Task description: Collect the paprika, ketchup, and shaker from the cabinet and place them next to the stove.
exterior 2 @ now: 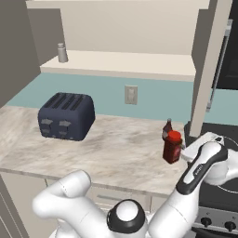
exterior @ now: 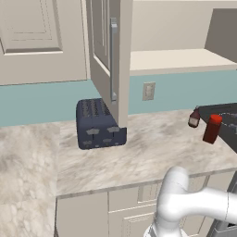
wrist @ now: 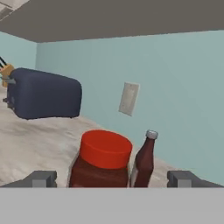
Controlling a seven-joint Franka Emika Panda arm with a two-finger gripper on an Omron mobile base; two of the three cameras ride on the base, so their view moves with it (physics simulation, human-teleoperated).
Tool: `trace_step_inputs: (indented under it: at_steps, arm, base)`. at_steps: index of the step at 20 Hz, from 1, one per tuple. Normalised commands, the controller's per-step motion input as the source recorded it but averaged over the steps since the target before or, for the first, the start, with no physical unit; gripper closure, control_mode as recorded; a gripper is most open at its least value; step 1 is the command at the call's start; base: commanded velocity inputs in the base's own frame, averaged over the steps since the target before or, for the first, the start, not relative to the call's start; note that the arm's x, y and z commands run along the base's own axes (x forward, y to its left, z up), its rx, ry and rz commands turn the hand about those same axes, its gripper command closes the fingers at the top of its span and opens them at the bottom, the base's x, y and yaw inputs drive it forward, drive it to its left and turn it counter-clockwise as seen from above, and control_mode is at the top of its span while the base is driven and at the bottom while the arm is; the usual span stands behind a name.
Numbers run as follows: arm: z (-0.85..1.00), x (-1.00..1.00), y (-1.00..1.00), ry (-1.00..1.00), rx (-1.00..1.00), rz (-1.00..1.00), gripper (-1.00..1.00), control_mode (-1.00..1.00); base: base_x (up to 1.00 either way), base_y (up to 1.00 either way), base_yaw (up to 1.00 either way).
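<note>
In front of the spread fingertips of the gripper (wrist: 112, 178), jaws wide and holding nothing: paprika jar (wrist: 103, 159), red lid, on the counter (exterior: 152, 148). Ketchup bottle (wrist: 144, 159) just beside it, near the stove (exterior: 227, 115). Shaker (exterior 2: 62, 53) on the open cabinet's shelf (exterior 2: 135, 62). Toaster (exterior 2: 66, 116) well apart.

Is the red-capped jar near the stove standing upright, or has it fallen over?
Upright. The red-capped jar stands on its base on the counter, red cap on top, beside the small dark bottle, at the stove's edge.
</note>
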Motion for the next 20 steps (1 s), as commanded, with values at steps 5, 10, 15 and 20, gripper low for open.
trace_step_inputs:
  at_steps: [5,10,15,20]
  arm:
    - [0.22,-0.83,0.0,-0.08,0.0,0.0,-1.0,-1.0]
    - [0.11,-0.87,0.24,-0.04,0.0,0.0,-1.0,-1.0]
    - [0.12,-0.63,0.64,0.0,0.0,-0.06,-1.0,-1.0]
    - [0.18,-0.41,0.82,0.0,0.0,-0.09,-1.0,-1.0]
  base:
    - [0.0,0.0,0.0]
    - [0.0,0.0,0.0]
    - [0.0,0.0,0.0]
    - [0.0,0.0,0.0]
